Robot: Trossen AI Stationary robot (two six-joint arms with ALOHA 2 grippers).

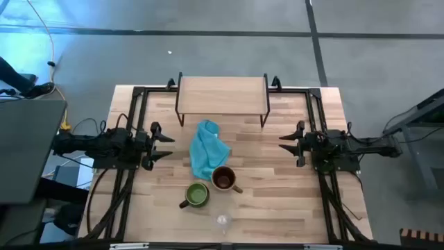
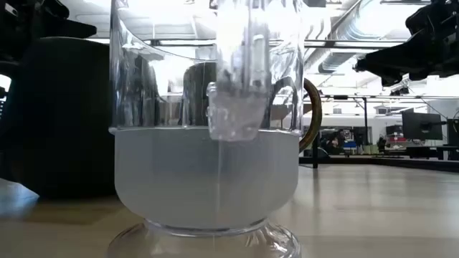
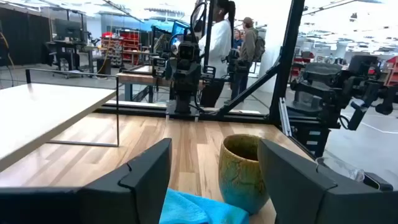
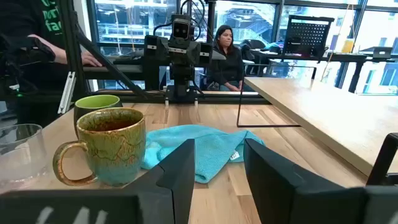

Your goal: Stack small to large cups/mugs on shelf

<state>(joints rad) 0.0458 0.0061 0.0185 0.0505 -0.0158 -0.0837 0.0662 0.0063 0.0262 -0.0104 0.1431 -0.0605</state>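
My count: 3 cups, lower centre of the high view — 1 olive-tan mug (image 1: 223, 178), 1 dark mug with green inside (image 1: 197, 195), 1 clear glass cup (image 1: 222, 221). 1 shelf (image 1: 223, 93), top centre. 1 teal cloth (image 1: 207, 148), mid-frame.

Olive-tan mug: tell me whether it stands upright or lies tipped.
Upright. The olive-tan mug stands on its base on the table, its brown-lined mouth facing up beside the teal cloth.

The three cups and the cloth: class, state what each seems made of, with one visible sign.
Tiny cup: clear glass, see-through. Olive mug: likely glazed ceramic, with a glossy mottled surface. Green-lined mug: probably glazed ceramic too, its look less certain. Cloth: soft teal fabric, lying crumpled in folds.
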